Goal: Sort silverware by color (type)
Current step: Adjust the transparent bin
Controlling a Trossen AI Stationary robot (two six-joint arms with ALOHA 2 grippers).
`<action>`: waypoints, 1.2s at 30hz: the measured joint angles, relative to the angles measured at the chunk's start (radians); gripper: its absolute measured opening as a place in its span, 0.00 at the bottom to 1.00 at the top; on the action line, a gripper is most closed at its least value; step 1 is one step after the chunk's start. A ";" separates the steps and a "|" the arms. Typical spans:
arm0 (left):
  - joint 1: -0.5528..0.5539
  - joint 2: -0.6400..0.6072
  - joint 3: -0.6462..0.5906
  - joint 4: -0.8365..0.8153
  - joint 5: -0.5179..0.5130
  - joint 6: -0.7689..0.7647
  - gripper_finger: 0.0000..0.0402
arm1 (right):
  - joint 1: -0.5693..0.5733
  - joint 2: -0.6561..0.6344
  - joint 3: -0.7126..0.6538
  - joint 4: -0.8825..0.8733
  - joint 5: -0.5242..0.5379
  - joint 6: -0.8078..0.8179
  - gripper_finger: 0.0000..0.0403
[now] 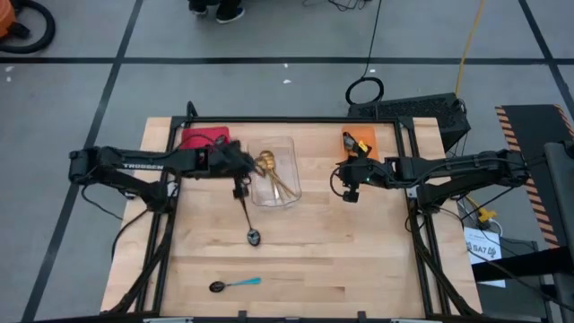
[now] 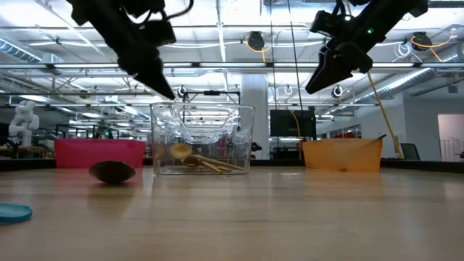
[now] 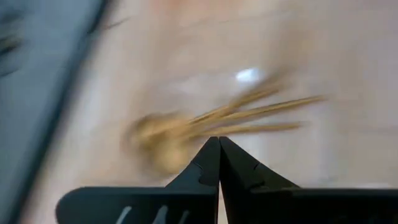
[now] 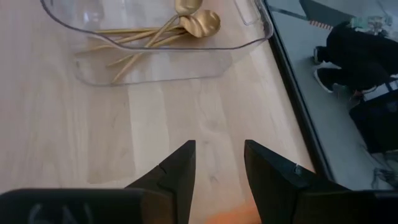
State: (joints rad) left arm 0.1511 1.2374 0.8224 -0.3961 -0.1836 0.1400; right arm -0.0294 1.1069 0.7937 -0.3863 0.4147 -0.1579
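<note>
Left gripper fingers clenched empty, hovering beside clear bin. Dark spoon lies toward near edge from it, handle pointing back at it; your left arm nearer. Right gripper fingers released.

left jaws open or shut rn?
Shut. In the left wrist view the left gripper shows its jaws pressed together, nothing between them, above the gold spoons.

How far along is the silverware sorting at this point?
Gold spoons already lie in the clear bin. The left tool hovers shut and empty at that bin; the right tool waits open. Left on the table: a dark spoon and a blue-handled spoon.
</note>
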 joint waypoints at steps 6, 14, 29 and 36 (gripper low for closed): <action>-0.136 0.003 0.010 0.032 0.140 -0.119 0.01 | -0.011 0.000 0.000 0.010 -0.023 -0.047 0.32; -0.313 0.031 0.010 0.040 0.129 -0.372 0.01 | -0.011 0.000 0.000 0.011 -0.116 -0.064 0.32; -0.369 0.174 0.009 0.053 -0.116 -0.460 0.01 | -0.009 0.000 0.000 0.004 -0.159 -0.034 0.32; -0.306 0.179 0.009 -0.003 -0.255 -0.434 0.01 | -0.009 0.000 0.000 -0.008 -0.158 -0.035 0.32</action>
State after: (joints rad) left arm -0.1549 1.4161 0.8314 -0.3987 -0.4390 -0.2935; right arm -0.0380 1.1069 0.7937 -0.3946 0.2569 -0.1931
